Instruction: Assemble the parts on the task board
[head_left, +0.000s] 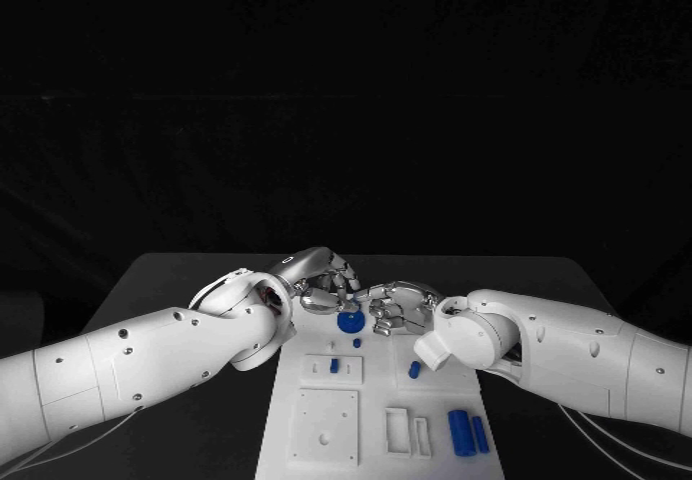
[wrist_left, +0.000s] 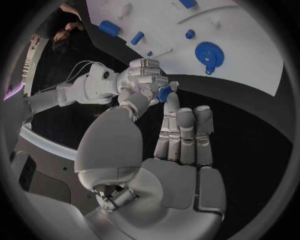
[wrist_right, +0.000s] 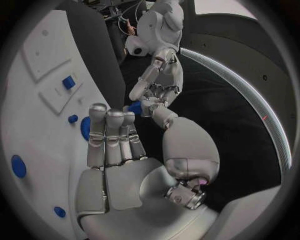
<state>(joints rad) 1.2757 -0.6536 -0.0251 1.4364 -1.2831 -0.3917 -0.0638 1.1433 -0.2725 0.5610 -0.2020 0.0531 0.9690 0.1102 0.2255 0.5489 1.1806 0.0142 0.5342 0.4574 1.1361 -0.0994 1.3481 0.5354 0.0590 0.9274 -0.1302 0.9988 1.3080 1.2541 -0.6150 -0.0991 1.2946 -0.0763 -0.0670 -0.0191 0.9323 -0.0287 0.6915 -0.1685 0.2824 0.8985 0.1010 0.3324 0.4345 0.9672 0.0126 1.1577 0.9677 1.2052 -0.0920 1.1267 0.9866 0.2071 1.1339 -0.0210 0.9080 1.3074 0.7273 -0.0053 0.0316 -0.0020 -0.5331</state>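
Both hands meet above task board (head_left: 325, 395) far end; left hand (head_left: 320, 277) and right hand (head_left: 397, 306) fingertips jointly pinch small blue part (wrist_left: 164, 93). Blue gear (head_left: 351, 322) beneath, partly hidden.

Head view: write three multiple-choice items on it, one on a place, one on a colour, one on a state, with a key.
1. The gear lies
A. on the board, near its far end
B. in a palm
C. on the black table, off the plate

2. The small part between the fingertips is
A. grey
B. blue
C. red

3. The left hand and right hand
A. lie flat on the table
B. meet at the fingertips, both on the part
C. rest far apart at the table's sides

Key: 1 A, the gear sits flat on the white plate just below the hands. 2 B, both wrist views show it blue. 3 B, fingers of both hands close on it above the far end.
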